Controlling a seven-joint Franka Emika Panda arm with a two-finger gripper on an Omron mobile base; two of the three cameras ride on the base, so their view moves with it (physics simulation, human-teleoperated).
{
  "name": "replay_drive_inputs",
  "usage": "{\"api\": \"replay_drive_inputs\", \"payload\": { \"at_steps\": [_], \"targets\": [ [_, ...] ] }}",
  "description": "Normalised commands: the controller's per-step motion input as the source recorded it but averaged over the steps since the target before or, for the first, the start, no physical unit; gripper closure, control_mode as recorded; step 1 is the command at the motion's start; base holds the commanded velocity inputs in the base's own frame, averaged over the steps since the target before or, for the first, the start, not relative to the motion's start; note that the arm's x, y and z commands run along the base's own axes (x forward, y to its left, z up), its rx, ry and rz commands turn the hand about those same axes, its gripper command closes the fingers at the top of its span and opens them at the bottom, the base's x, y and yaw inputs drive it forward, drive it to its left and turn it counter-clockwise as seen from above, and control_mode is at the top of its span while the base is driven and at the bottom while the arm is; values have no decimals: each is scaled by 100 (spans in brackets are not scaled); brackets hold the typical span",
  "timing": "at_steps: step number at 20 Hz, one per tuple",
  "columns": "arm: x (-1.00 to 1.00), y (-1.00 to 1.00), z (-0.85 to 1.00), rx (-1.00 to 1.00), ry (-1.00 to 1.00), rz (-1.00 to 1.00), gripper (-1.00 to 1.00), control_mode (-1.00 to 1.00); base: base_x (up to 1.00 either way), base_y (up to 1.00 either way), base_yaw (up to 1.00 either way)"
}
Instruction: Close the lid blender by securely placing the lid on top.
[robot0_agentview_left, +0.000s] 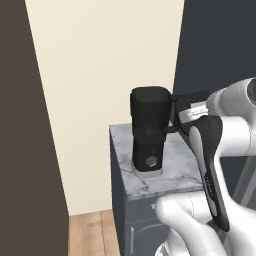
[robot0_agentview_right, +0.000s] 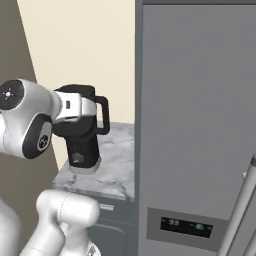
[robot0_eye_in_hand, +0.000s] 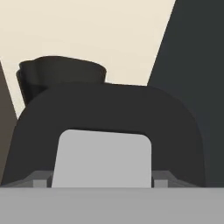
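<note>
The blender (robot0_agentview_left: 149, 131) stands on the surface (robot0_agentview_left: 172, 172), toward its front edge. The lid (robot0_eye_in_hand: 109, 131) sits close before the hand camera, the blender jar behind it at eleven o'clock. The fridge (robot0_agentview_right: 195, 125) stands at the surface's three o'clock.

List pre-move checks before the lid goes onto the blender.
1. Grasp: ok. The gripper appears shut on the lid, with its fingers at both sides of the grey knob.
2. Lid on jar: not ok. The lid is off the blender, and the jar top shows past the lid's edge.
3. Blender upright on the marble counter: ok.
4. Jar mouth clear: cannot tell, too dark.
5. Lid level with jar rim: cannot tell.
</note>
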Motion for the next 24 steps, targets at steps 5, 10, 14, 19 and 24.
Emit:
{"api": "replay_drive_inputs", "payload": {
  "at_steps": [5,10,14,19,24],
  "targets": [
    [28,20,44,0,-17,10,100,-100,0,0,0],
    [52,25,41,0,-3,8,100,-100,0,0,0],
    [80,24,33,0,6,4,100,-100,0,0,0],
    [82,17,30,0,24,0,100,-100,0,0,0],
    [51,27,13,0,21,0,100,-100,0,0,0]
  ]
}}
